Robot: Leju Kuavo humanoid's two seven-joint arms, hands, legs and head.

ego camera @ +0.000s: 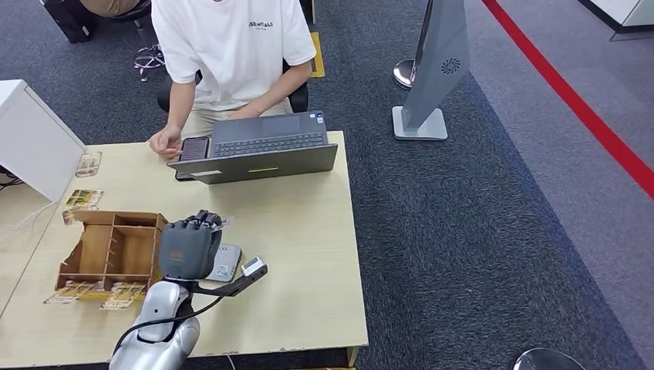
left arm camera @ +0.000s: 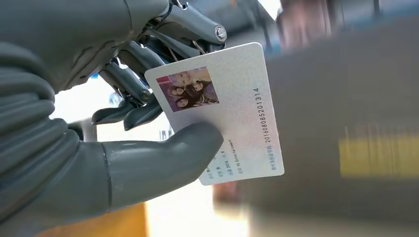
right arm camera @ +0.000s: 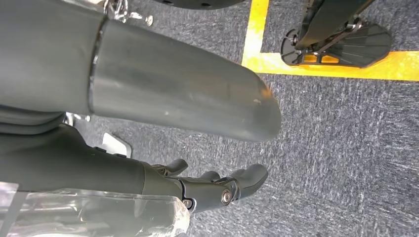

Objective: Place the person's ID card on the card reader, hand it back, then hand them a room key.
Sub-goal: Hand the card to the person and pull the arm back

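Left hand point(ego camera: 189, 245): raised over the near part of the table point(ego camera: 308, 231), fingers closed on the ID card point(left arm camera: 225, 111). The wrist view shows the thick thumb pressed on the card's printed face and the darker fingers point(left arm camera: 131, 106) behind it, so the card is pinched near one long edge, photo side toward the camera. Its long axis runs across the grip, free edge leading.

Card reader point(ego camera: 224, 264): small pale unit lying flat on the table, just beside and partly under the left hand in the head view. Whether the card touches it cannot be told; by my reading it hovers just above.

Right hand point(right arm camera: 217, 190): hanging low over carpet, fingers loosely curled, nothing in them. Well apart from the table, so the left hand is the nearer by far.

Person point(ego camera: 231, 54): seated at the far edge, behind a laptop point(ego camera: 258, 146), one hand resting by it.

Wooden organiser point(ego camera: 116, 250): just left of the hand, with room key cards point(ego camera: 96, 293) lying along its near edge.

Judgement: card in hand, at the reader stage. The next move, laying the card flat on the reader or carrying it across the table, turns on the free edge.
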